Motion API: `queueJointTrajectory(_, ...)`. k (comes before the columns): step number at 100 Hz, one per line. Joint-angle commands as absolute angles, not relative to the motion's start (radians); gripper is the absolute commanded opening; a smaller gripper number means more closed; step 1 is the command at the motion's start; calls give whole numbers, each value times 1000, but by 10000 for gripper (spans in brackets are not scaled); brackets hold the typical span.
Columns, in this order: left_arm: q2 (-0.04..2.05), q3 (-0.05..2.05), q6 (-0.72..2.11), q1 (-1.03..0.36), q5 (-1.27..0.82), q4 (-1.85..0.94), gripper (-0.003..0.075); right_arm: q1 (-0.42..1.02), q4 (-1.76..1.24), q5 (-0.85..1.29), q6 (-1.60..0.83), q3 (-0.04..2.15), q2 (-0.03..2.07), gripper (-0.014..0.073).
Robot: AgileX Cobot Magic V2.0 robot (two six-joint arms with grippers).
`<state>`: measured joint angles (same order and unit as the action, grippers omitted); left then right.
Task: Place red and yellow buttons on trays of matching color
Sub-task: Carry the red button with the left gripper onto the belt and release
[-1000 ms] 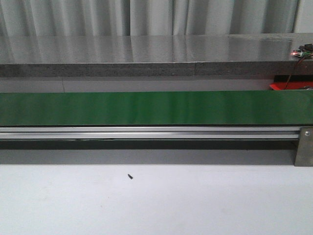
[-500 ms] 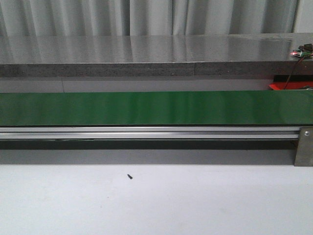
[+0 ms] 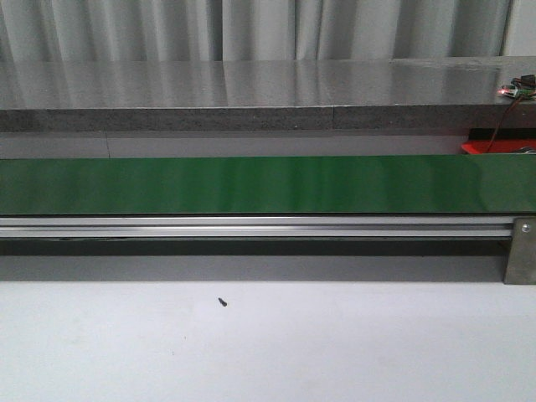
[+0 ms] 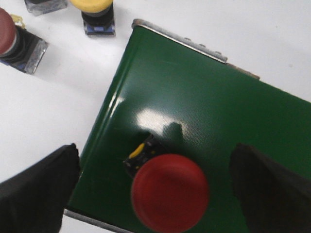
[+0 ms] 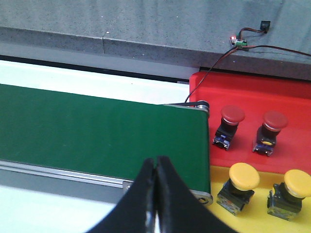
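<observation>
In the left wrist view a red button (image 4: 170, 191) with a black base stands on the green belt (image 4: 194, 97) near its end. My left gripper (image 4: 155, 194) is open, with its black fingers (image 4: 39, 189) wide apart on either side of the button and not touching it. My right gripper (image 5: 156, 162) is shut and empty above the belt's near edge (image 5: 97, 131). Beside the belt's end, the red tray (image 5: 252, 87) holds two red buttons (image 5: 232, 115) and the yellow tray (image 5: 265, 194) holds two yellow buttons (image 5: 244, 175). No gripper shows in the front view.
On the white table beside the belt's end lie a red button (image 4: 7, 34), a yellow button (image 4: 95, 7) and part of another button (image 4: 43, 5). In the front view the long green belt (image 3: 251, 184) shows no buttons. A wired circuit board (image 5: 240, 41) sits on the grey ledge.
</observation>
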<state>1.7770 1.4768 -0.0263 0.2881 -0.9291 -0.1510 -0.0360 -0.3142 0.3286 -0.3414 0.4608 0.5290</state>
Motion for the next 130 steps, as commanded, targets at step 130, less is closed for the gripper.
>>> queueJointTrajectory(130,2006,1727,52,516,-830,-143,618,-35,-322,249,-350,489,528,-67)
